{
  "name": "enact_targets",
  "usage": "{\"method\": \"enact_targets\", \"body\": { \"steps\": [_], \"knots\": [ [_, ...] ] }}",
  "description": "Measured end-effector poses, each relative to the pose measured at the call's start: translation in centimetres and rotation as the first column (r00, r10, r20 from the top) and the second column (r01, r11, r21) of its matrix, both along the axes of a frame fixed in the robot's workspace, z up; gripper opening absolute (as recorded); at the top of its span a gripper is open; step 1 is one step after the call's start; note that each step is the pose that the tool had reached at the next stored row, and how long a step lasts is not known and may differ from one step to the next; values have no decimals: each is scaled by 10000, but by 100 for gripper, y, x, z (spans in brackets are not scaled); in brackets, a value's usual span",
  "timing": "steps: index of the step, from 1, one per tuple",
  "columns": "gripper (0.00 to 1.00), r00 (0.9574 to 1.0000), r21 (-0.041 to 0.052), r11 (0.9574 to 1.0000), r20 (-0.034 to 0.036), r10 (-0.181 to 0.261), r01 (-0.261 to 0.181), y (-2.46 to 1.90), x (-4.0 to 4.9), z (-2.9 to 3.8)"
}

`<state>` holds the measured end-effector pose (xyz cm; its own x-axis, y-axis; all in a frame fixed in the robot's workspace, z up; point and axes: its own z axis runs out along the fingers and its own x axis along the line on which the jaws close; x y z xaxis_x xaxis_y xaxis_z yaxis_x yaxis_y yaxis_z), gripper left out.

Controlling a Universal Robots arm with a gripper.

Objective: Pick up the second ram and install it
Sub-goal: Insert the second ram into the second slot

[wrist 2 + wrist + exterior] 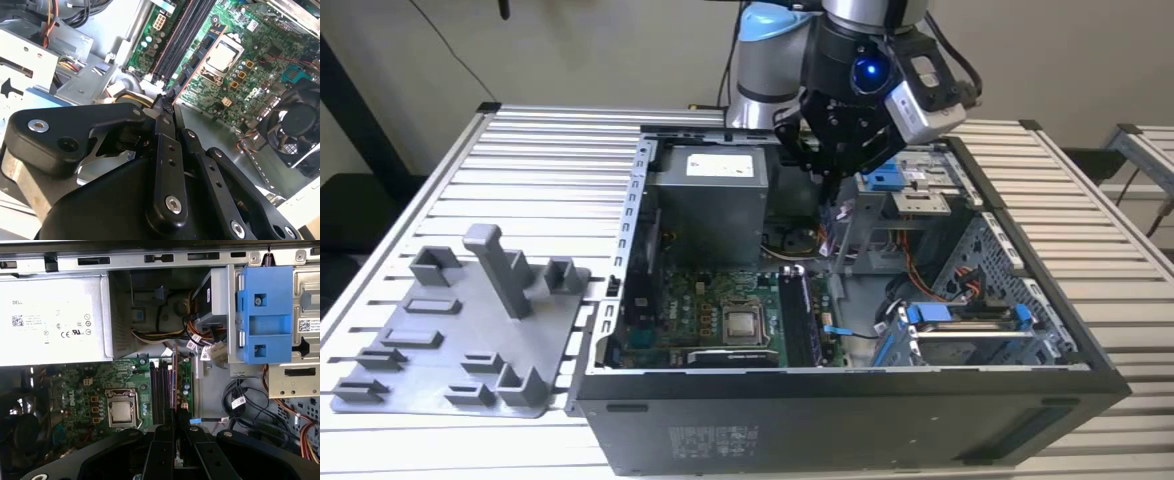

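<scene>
I see the gripper (174, 424) with its two black fingers (161, 452) closed on the memory stick (173, 377), which I view edge-on as a thin coppery line. The stick runs parallel to the black memory slots (159, 387) on the green motherboard (75, 385), just beside them; I cannot tell whether it touches the board. The processor socket (121, 412) sits near the slots, on the side away from the stick. Past the board lies the grey power supply (50, 320) with a pale label. A bundle of cables (197, 342) sits between it and a metal drive cage (280, 385) carrying a blue bracket (265, 315).
</scene>
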<state>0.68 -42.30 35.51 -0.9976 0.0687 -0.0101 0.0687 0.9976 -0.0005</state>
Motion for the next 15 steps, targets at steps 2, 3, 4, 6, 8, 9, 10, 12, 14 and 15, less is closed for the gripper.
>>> {"method": "enact_targets", "body": {
  "steps": [2,3,4,6,8,9,10,12,14,15],
  "knots": [
    [14,10000,1,10000,-45,2,-2,0,3,-9],
    [14,10000,1,10000,-65,4,-4,0,3,-13],
    [14,10000,-1,10000,-77,6,-6,0,3,-16],
    [14,10000,0,10000,-81,12,-12,0,3,-25],
    [14,10000,-1,10000,-82,56,-56,0,3,-30],
    [14,9999,-1,10000,-82,91,-91,0,3,-33],
    [14,9999,-1,9999,-81,118,-118,0,4,-36],
    [14,9998,0,9999,-82,162,-162,0,4,-40],
    [14,9998,0,9999,-81,163,-163,0,4,-44],
    [14,9998,-1,9999,-82,163,-163,0,4,-44]
  ]
}}
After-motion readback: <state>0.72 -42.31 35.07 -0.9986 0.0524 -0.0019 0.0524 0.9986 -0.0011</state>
